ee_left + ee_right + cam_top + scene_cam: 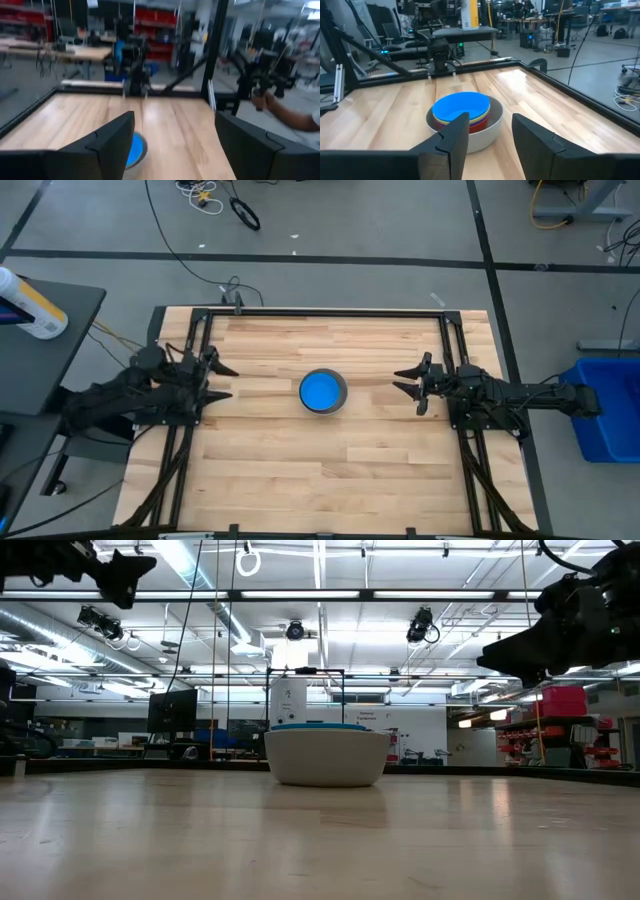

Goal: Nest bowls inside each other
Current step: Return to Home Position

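Note:
At the table's middle stands one stack of nested bowls (323, 391). The grey bowl (487, 131) is outermost and rests on the wood by its base. Inside it I see the rims of a red bowl (479, 125) and a yellow bowl (476, 118), with a light blue bowl (461, 106) on top. The low view shows the grey wall (327, 758) with a blue rim above it. My left gripper (232, 382) is open at the table's left, well short of the stack. My right gripper (401, 382) is open at the right, pointing level at the stack with nothing between its fingers.
A dark metal frame (330, 312) runs round the wooden table. Off the table's left, a white and yellow bottle (30, 305) stands on a dark side table. A blue bin (605, 410) stands off the right. A person's hand (280, 112) shows beyond the table.

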You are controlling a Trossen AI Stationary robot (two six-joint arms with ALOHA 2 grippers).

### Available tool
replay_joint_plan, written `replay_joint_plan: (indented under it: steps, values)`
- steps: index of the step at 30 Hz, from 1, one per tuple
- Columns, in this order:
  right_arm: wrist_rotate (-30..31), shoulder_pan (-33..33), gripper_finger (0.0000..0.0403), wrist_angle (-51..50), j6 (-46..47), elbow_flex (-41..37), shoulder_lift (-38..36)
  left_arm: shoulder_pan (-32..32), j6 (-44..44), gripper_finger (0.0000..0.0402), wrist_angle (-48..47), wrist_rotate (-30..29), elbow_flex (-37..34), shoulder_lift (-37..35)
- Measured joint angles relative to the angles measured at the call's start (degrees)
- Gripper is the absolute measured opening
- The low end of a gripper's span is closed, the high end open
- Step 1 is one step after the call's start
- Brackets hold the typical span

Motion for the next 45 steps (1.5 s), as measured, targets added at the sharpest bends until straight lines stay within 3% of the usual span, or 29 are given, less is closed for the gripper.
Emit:
replay_joint_plan:
  steps: [10, 16, 26, 38, 45]
  values:
    - [-2.7, 0.0, 0.0162, -2.4, 0.4, 0.0, 0.0, -1.5, 0.8, 0.0286, 23.5, -1.2, -14.2, -2.2]
    - [-3.1, 0.0, 0.0156, -3.5, 2.1, 0.0, 0.0, -4.8, 1.9, 0.0284, 30.4, -5.1, -20.7, -2.1]
    - [-7.3, 0.0, 0.0163, -3.9, 3.5, 0.0, 0.0, -12.3, 2.3, 0.0284, 23.4, -9.9, -20.8, -1.9]
    - [-7.3, 0.0, 0.0154, -7.8, 4.9, 0.0, 0.0, -17.4, 3.2, 0.0284, 14.9, -22.4, -20.8, -1.9]
    - [-7.3, 0.0, 0.0161, -8.6, 5.0, 0.0, 0.0, -17.4, 3.8, 0.0284, 13.8, -19.6, -20.3, -1.9]
